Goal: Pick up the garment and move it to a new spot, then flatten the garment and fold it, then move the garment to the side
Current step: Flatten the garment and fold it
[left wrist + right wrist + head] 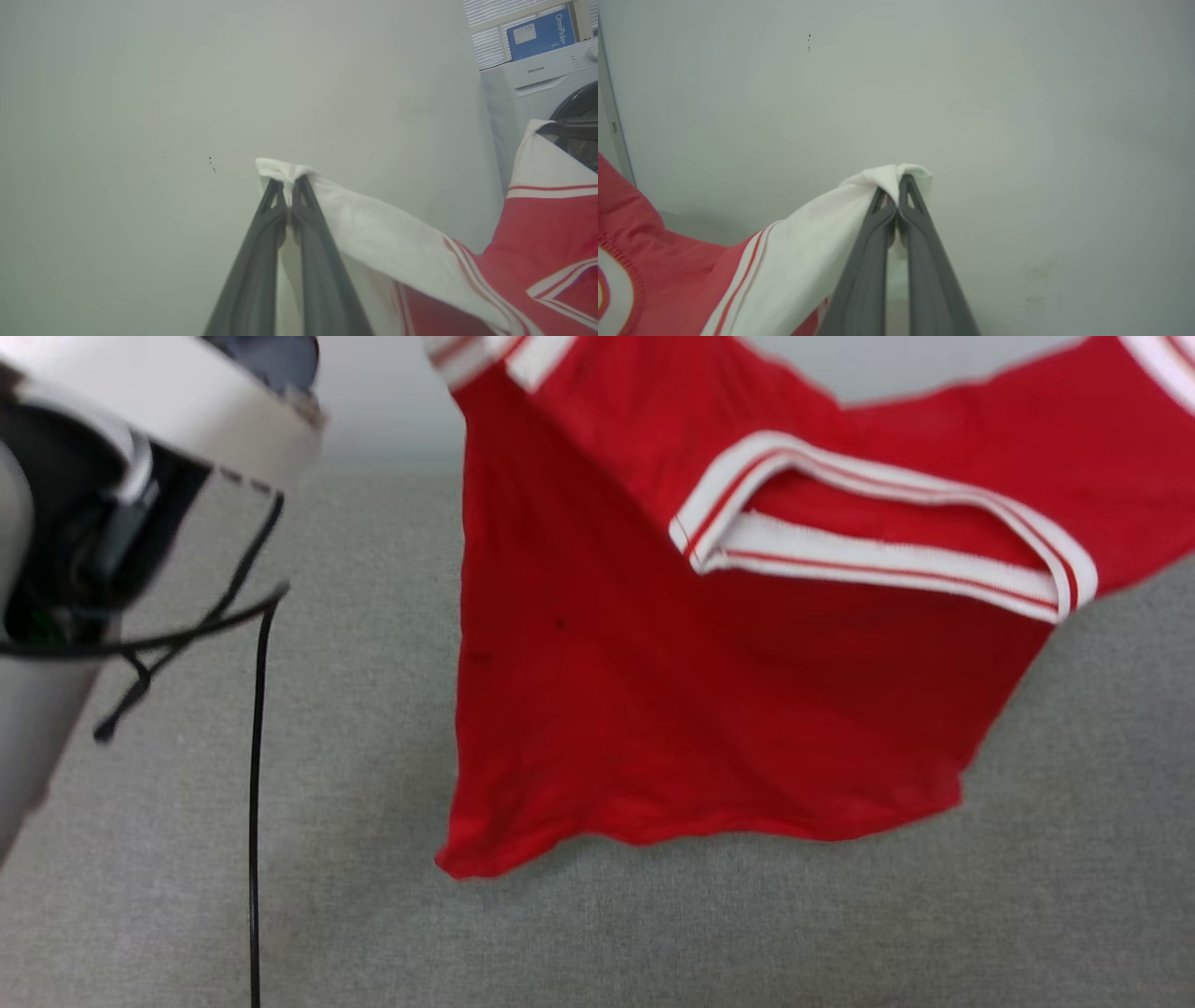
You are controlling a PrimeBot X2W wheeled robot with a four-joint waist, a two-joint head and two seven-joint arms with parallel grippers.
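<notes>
The shirt (709, 709) hangs spread above the grey surface (653, 933), filling the head view from centre to 1 o'clock. The left gripper (289, 184) is clenched on white sleeve cloth, and the right gripper (898, 186) pinches white sleeve cloth too. In the left wrist view a washer (528, 93) stands at 2 o'clock.

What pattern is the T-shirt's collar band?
White with thin red stripes: the collar band of the T-shirt, clearest in the head view.

Red garment (709, 709) with white striped-trim sleeves hangs spread above grey surface, hem lowest.
</notes>
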